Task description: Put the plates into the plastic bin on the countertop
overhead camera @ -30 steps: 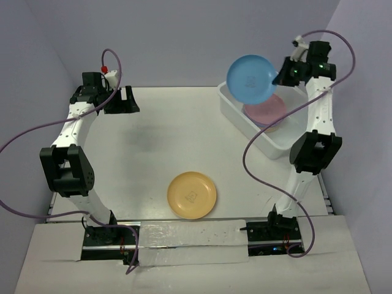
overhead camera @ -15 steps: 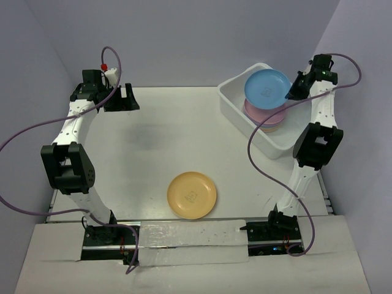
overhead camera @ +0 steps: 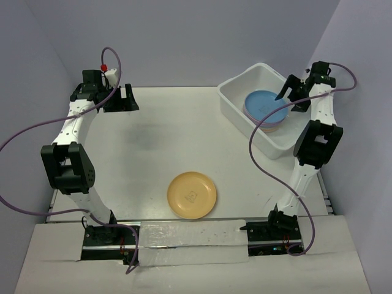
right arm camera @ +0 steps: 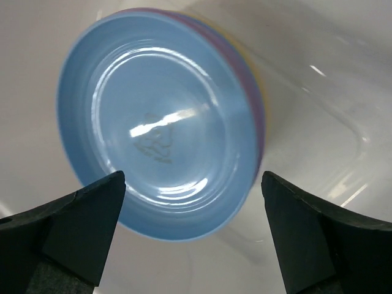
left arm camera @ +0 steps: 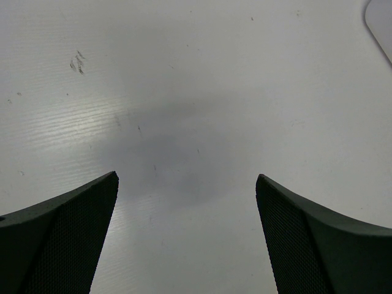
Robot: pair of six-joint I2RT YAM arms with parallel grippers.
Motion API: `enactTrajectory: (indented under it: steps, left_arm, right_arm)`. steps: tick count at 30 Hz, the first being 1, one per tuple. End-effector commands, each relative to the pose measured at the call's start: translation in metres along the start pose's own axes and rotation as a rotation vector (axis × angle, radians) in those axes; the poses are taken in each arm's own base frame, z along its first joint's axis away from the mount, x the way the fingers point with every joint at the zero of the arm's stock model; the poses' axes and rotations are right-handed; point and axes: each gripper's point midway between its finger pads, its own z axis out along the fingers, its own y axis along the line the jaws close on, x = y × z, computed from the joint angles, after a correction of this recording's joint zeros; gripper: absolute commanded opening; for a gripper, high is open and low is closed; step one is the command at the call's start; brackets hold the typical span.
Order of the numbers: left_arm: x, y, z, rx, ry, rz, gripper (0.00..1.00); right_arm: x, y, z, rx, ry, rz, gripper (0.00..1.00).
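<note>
Right then: the right gripper [overhead camera: 289, 94] hung over the far-right part of the plastic bin [overhead camera: 234, 100], jaws spread wide w/ nothing btwn them. Its wrist cam agreed. Both fingers [right arm camera: 67, 226] sat apart at the bottom corners of the view, clear of the blue plate [right arm camera: 162, 128] below.

That blue plate lay flat and face up on top of a stack [overhead camera: 269, 125] of other plates inside the bin, its ctr mark readable. Purple and yellow rims peeked out on the stack's right side in the wrist view, and a pink rim showed in the top view. The bin stood at the far-right corner of the countertop [overhead camera: 153, 147], turned at an angle to the table edges.

One yellow plate [overhead camera: 192, 195] lay alone on the countertop, face up, roughly mid-width and toward the arm bases. It was well apart from the bin and from both grippers.

The left gripper [overhead camera: 125, 98] was at the far-left corner, well above the surface, also open & empty. Its wrist cam showed two fingers [left arm camera: 61, 245] wide apart w/ only bare white surface and a soft shadow btwn them. A pale curved edge showed in the top-right corner of that view, but I couldn't tell what it was.

Purple cables [overhead camera: 27, 138] looped off each arm.
</note>
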Motion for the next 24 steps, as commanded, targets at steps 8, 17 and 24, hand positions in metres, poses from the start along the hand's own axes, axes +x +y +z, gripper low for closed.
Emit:
enactTrajectory:
  steps: [8,17,24]
  left_arm:
    - [-0.021,-0.013,-0.014,0.057,-0.063,0.043,0.99]
    - [-0.004,-0.016,-0.019,0.068,-0.045,0.047,0.99]
    - [0.008,-0.015,-0.020,0.063,-0.024,0.044,0.99]
  right_arm:
    - [0.096,0.238,-0.111,-0.675,-0.070,-0.941,0.91]
    - [0.289,0.232,-0.066,-0.776,0.475,-1.346,0.75]
    - [0.353,0.205,-0.042,-0.768,0.712,-1.435,0.78]
